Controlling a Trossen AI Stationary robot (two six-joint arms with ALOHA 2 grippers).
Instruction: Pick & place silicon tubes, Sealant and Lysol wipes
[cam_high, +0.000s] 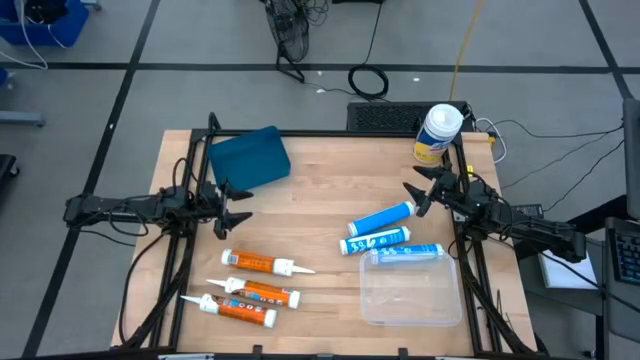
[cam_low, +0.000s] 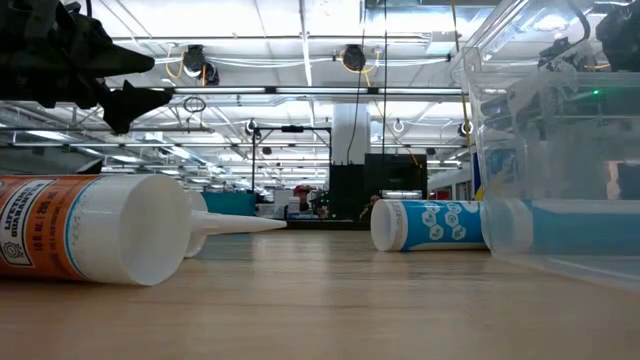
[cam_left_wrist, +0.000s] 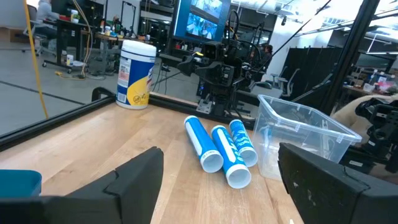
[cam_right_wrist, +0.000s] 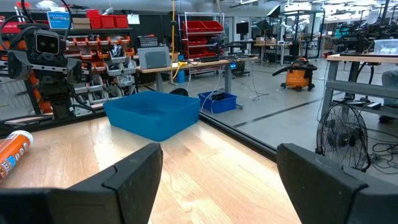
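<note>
Three orange silicone tubes (cam_high: 264, 264) (cam_high: 262, 292) (cam_high: 238, 311) lie on their sides near the table's front left. Three blue sealant tubes (cam_high: 382, 219) (cam_high: 376, 241) (cam_high: 406, 252) lie on their sides right of centre, seen also in the left wrist view (cam_left_wrist: 225, 154). The Lysol wipes canister (cam_high: 438, 133) (cam_left_wrist: 135, 73) stands upright at the far right corner. My left gripper (cam_high: 238, 205) (cam_left_wrist: 217, 186) hovers open and level at the left, above the table. My right gripper (cam_high: 416, 197) (cam_right_wrist: 217, 186) hovers open at the right, between the canister and the blue tubes.
A blue bin (cam_high: 248, 158) (cam_right_wrist: 152, 115) sits at the far left. A clear plastic container (cam_high: 410, 290) (cam_left_wrist: 298, 134) stands at the near right, with the nearest blue tube lying along its far wall. Bare wood (cam_high: 320, 190) lies between the two grippers.
</note>
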